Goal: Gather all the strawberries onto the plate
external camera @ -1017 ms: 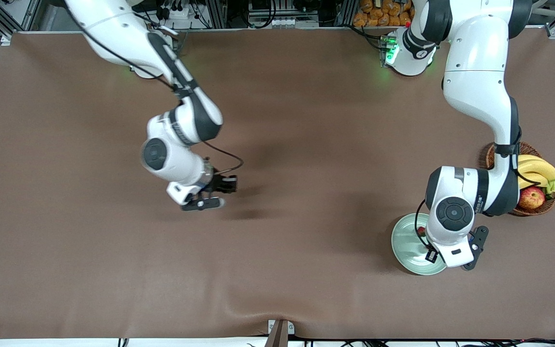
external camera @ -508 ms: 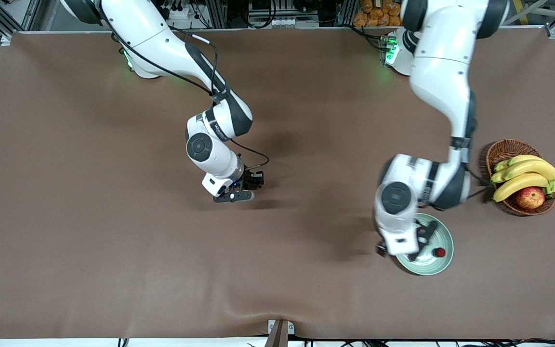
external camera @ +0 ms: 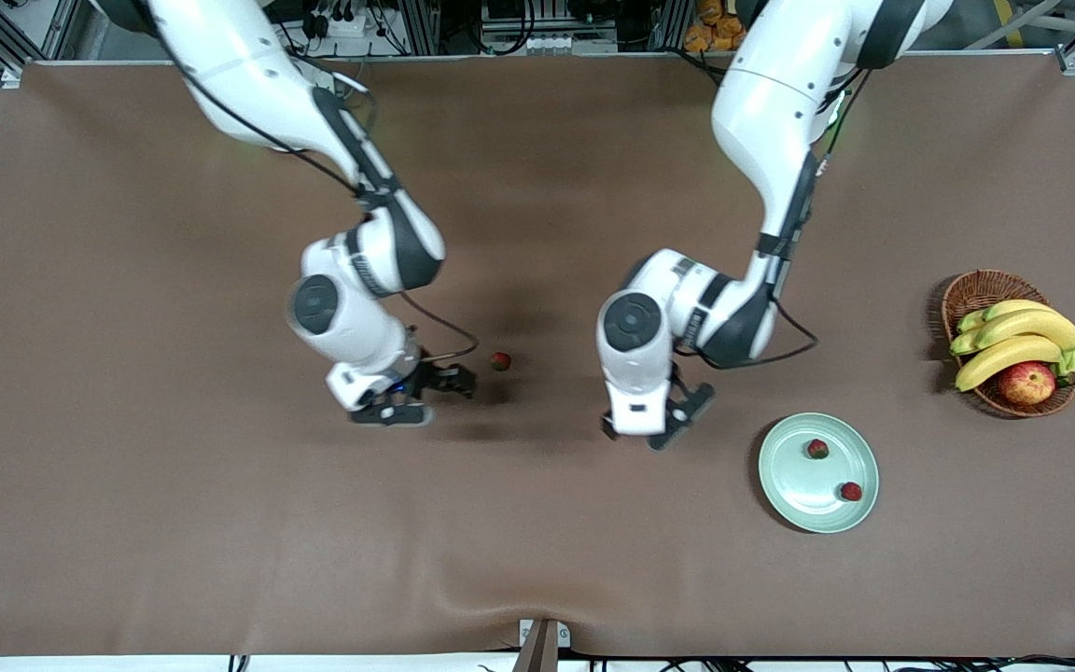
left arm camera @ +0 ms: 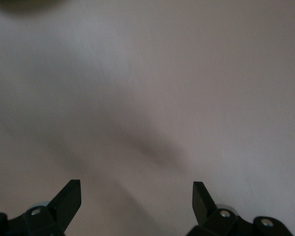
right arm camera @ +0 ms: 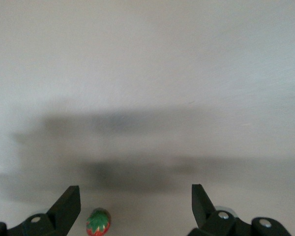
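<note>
The right gripper [external camera: 411, 397] hangs over the middle of the table [external camera: 127, 467], toward the right arm's end of it, with its jaws spread wide and nothing between them. Its wrist view shows the third strawberry [right arm camera: 98, 221] lying on the cloth just inside one fingertip [right arm camera: 69, 201]; in the front view that berry [external camera: 500, 360] rests alone on the brown cover, just beside the gripper, well apart from every edge.

The left gripper [external camera: 663, 425] stands over bare cloth between the loose berry and the plate [external camera: 785, 485], its jaws likewise wide and empty.

The plate sits toward the left arm's end, nearer the front edge than the wicker basket [external camera: 971, 294] of bananas and an apple. Two strawberries already lie in it, one [external camera: 817, 449] toward its middle, one [external camera: 850, 491] close to the rim.

The step in hand looks to be picking up the last berry. To do it well, the gripper should centre the fruit between both fingers before descending, then close gently, since so small and rounded a thing may squirt sideways.

In the right wrist view the loose berry's green cap faces up toward the camera, so its long axis seems roughly upright; any tilt cannot be judged.
</note>
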`<state>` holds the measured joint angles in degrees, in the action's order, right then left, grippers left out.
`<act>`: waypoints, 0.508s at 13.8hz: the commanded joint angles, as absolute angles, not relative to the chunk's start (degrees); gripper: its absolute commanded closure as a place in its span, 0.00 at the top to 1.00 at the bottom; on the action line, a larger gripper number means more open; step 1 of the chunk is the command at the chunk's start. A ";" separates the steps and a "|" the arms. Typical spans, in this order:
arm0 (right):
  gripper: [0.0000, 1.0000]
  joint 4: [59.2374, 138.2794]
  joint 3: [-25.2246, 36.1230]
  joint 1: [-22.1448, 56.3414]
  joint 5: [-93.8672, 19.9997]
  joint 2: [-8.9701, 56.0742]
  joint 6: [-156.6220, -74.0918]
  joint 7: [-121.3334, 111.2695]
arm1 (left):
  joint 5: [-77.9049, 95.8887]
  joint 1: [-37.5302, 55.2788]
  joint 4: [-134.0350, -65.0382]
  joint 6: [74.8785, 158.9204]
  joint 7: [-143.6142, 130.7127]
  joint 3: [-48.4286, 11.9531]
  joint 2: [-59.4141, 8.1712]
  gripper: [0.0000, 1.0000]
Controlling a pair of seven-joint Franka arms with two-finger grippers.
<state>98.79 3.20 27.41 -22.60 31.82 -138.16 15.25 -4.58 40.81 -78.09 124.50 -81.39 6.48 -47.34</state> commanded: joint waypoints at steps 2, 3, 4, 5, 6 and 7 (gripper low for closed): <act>1.00 100.46 2.46 16.99 -21.98 20.33 -121.17 14.50 | -3.69 46.92 -77.70 126.90 -83.32 6.15 -47.63 1.00; 1.00 100.28 2.46 14.35 -18.93 17.69 -117.20 14.50 | -3.78 48.41 -77.70 128.74 -82.36 6.15 -47.72 1.00; 1.00 100.02 2.46 12.59 -13.59 15.40 -114.64 14.50 | -4.13 49.91 -77.70 131.28 -82.09 6.24 -48.16 1.00; 1.00 98.63 2.46 11.00 -8.75 13.64 -112.09 14.41 | -4.83 51.23 -77.70 134.09 -80.96 6.33 -48.51 1.00; 1.00 96.96 2.37 9.59 -6.53 12.32 -107.45 14.41 | -6.14 51.76 -77.70 136.04 -78.16 6.33 -49.12 1.00; 1.00 94.51 2.37 8.45 -6.24 11.43 -101.66 14.33 | -7.28 52.38 -77.70 137.36 -74.92 6.24 -49.57 1.00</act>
<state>97.06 3.57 10.50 -9.11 13.79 -108.70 14.18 -5.46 51.56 -78.15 134.33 -79.63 5.61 -48.30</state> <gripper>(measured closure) 0.000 0.000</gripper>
